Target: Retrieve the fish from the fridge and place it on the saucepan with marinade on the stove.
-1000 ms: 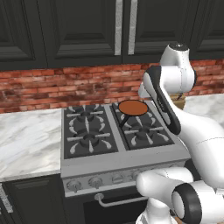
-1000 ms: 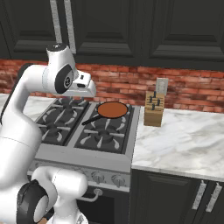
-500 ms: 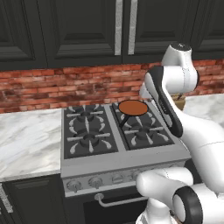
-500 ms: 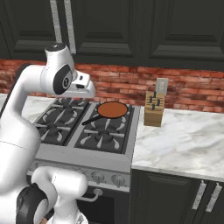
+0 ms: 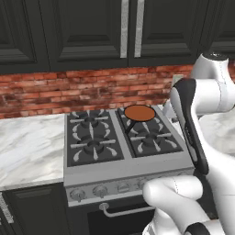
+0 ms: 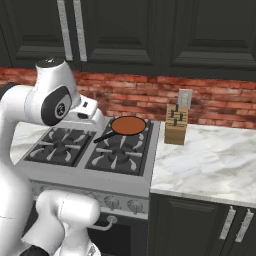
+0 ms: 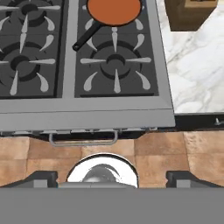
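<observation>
The saucepan with marinade (image 5: 139,112) (image 6: 128,125) (image 7: 114,11) sits on the back right burner of the stove (image 5: 128,172) (image 6: 90,177) (image 7: 87,118). Its surface is flat orange-brown with nothing on it, and its black handle points toward the front left. My gripper (image 7: 112,177) hangs high above the stove's front edge and looks down on it. It is open, with the fingertips (image 7: 41,177) far apart and nothing between them. The fish and the fridge are out of view.
A wooden knife block (image 6: 176,127) (image 7: 192,13) stands on the marble counter (image 6: 210,160) right of the stove. More counter (image 5: 27,142) runs to its left. Dark cabinets hang above the brick backsplash. The oven handle (image 7: 83,142) and tiled floor (image 7: 175,153) lie below.
The arm has swung back from the pan toward the cameras, and the hand now sits a little lower. Pan and stove have not moved.
</observation>
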Robot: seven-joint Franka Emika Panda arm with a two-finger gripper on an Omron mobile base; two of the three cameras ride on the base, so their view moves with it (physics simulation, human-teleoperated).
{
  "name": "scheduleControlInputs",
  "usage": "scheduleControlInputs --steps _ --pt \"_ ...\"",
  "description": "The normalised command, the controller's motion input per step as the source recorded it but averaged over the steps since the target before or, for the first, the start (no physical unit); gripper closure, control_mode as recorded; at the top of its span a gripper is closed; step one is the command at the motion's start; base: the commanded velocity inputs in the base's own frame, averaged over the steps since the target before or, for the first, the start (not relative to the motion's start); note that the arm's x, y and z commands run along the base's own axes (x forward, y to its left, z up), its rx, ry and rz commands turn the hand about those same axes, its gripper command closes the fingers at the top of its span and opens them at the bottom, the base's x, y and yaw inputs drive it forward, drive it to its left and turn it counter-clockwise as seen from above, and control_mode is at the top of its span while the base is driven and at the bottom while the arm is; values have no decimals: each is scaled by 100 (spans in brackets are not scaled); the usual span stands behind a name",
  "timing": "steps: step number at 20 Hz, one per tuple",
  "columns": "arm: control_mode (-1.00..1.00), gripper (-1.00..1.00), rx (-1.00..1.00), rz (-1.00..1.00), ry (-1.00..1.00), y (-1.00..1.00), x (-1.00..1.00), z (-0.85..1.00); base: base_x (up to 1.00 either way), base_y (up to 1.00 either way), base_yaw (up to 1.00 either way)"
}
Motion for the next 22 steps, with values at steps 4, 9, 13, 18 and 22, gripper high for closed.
scheduleControlInputs --steps 4,9,13,18,22 --pt "-100 -100 0 -9 9 0 -70 0 0 0 0" --pt "-100 -100 0 -3 8 0 -64 -2 0 0 0" --pt "-100 -100 0 0 2 7 -1 -20 0 0 0" --pt "-100 -100 0 3 8 0 4 -27 0 0 0" --pt "-100 -100 1 3 6 0 1 -12 0 0 0"
